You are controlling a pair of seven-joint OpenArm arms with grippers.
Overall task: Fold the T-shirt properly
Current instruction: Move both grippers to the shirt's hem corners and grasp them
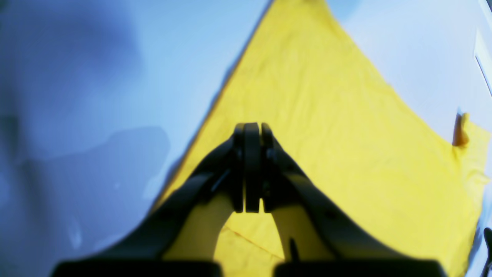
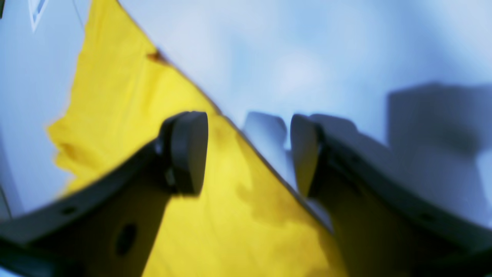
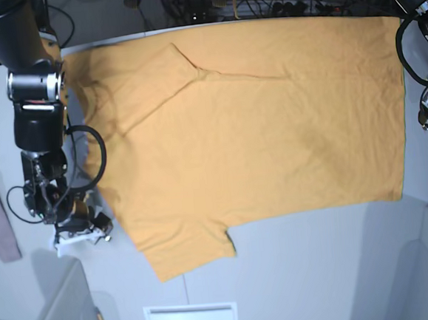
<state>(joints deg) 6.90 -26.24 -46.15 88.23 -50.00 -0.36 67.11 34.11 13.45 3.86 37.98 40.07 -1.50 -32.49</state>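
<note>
While reading the T-shirt (image 3: 256,127) as spread flat across the table (image 3: 319,270), hem toward the left gripper (image 1: 252,130) and sleeves toward the right, expect trouble mainly from an uneven lift. Left gripper: clamped fully together above the yellow cloth near its edge; cannot tell whether pinching fabric or nothing. Right gripper (image 2: 246,154): gaping wide, straddling the shirt's edge, holding nothing. Could drag one end alone and skew or bunch the cloth if biting on one side only. Could catch a single layer, or none, and slip on lifting. Could also crumple the edge under the right pads if pressing down before closing. Hard to judge contact with the cloth, both wrist views being blurred. Left arm cut off at the base view's edge, tip still seen there.
</note>
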